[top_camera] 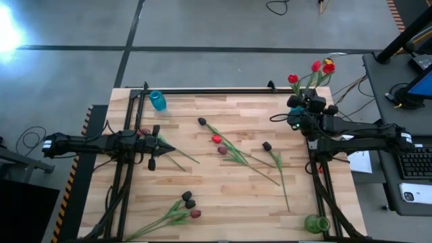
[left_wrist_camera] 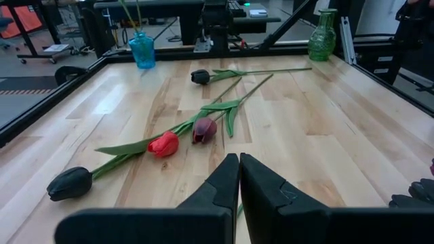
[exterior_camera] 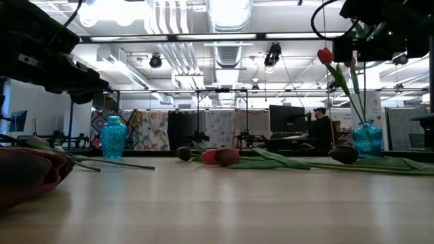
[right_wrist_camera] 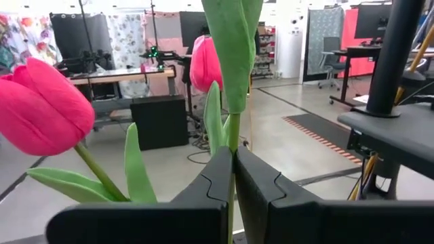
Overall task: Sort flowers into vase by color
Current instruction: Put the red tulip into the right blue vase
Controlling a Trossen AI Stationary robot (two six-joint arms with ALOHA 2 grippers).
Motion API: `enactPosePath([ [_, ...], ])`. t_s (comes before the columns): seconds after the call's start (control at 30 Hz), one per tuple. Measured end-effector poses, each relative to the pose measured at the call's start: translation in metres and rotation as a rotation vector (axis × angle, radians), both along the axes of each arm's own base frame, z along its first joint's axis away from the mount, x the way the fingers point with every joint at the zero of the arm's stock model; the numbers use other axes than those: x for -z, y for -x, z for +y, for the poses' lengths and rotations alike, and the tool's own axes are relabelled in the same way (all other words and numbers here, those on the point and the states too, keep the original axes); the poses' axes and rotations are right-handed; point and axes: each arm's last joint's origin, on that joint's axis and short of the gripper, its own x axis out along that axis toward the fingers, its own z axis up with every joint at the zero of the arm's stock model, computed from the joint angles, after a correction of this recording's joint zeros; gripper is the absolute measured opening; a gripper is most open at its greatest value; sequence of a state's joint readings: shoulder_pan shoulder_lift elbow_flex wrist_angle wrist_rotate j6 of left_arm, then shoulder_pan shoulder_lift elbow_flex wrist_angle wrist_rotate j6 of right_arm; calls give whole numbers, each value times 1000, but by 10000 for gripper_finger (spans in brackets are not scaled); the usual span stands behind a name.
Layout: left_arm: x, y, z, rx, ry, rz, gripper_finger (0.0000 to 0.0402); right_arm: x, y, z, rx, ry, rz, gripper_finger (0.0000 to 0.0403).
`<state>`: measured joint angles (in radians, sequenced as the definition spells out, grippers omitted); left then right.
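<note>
Right gripper (right_wrist_camera: 234,159) pinched tight on the thin green stem (right_wrist_camera: 233,135) of a smooth red artificial tulip (top_camera: 316,66), high over the blue glass vase (exterior_camera: 367,139) at the table's far right corner. Left gripper (left_wrist_camera: 239,166) closed on nothing, low above pale wood-plank table (top_camera: 236,196), well apart from loose red (left_wrist_camera: 163,144), maroon (left_wrist_camera: 204,129) and black tulips (left_wrist_camera: 70,183) lying mid-table.

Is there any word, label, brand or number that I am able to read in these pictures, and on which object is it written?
No text can be read in any view.
The keyboard and the papers beside the table are too small to read.
The vases and tulips show no labels.
</note>
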<state>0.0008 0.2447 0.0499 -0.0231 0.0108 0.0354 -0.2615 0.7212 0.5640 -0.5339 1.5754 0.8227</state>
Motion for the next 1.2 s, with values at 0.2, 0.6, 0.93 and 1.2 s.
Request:
enactPosePath([
  [0.2,0,0,0,0,0,0,0,6,1,-7,44,-11,6,9],
  [0.6,0,0,0,0,0,0,0,19,-9,-15,63,-47,67,9],
  [0.93,0,0,0,0,0,0,0,27,-14,-17,48,-79,100,9],
  [1.2,0,0,0,0,0,0,0,33,-13,-17,29,-108,107,9],
])
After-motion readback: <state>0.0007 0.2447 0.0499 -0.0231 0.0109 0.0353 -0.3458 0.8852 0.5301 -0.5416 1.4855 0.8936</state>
